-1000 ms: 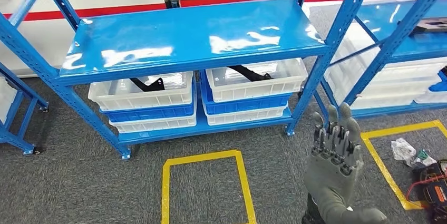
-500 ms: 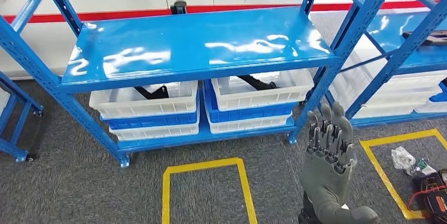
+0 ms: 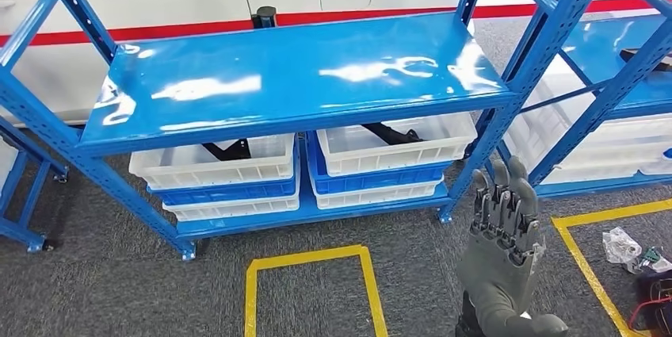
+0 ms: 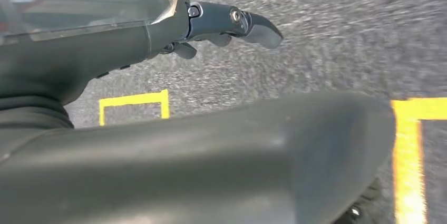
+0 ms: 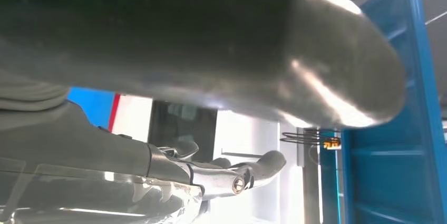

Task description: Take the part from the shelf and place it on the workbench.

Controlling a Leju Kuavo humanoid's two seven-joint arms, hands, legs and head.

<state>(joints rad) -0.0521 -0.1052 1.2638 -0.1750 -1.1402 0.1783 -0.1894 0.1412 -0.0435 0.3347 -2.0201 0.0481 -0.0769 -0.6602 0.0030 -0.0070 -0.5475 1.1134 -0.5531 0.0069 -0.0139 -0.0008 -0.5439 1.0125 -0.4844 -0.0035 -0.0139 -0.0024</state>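
Your right hand [image 3: 502, 226] is raised empty with its fingers [image 3: 517, 186] apart, just right of the blue shelf [image 3: 293, 75]. Your left hand [image 4: 158, 103] hangs over the floor, holding nothing. The dark part [image 3: 394, 132] lies in the right white bin [image 3: 396, 145] on the lower level.

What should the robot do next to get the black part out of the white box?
Probably reach the right hand, raised with its fingers apart and holding nothing, forward and down toward the right white bin. The black part lies in that bin under the blue shelf, and the hand is well short of it, out over the carpet.
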